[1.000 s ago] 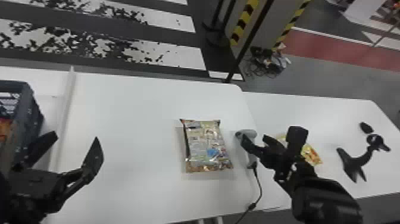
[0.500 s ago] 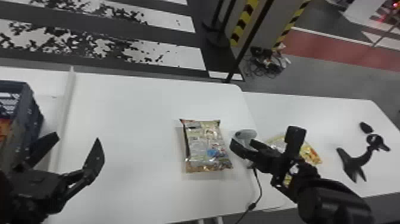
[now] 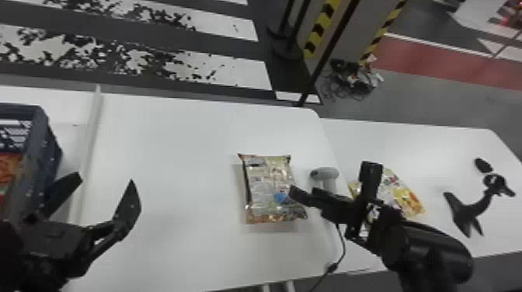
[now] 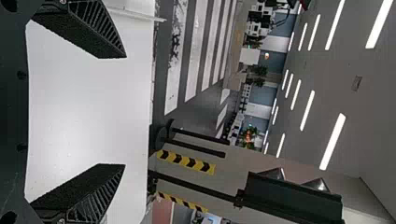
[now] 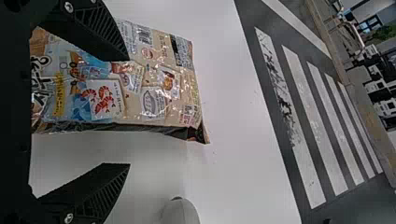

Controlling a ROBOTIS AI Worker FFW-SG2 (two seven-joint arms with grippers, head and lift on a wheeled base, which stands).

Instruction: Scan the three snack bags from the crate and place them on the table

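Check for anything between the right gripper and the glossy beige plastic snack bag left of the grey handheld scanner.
Nothing visible stands between the right gripper and the bag. The scanner is at the white table, just right of the bag, apparently off that path.

Glossy, pillow-shaped plastic snack bag: cream-beige ground, blue patch, red shrimp pictures, black side edge. Flat, glossy plastic bag: yellow and white, orange touches. Round-headed plastic scanner: pale grey. Box-shaped, latticed plastic crate: dark navy; the contents look orange-red, though blurred. Smooth, flat table: plain white. Flat, hard floor: dark and white stripes, some white ones blotched black.
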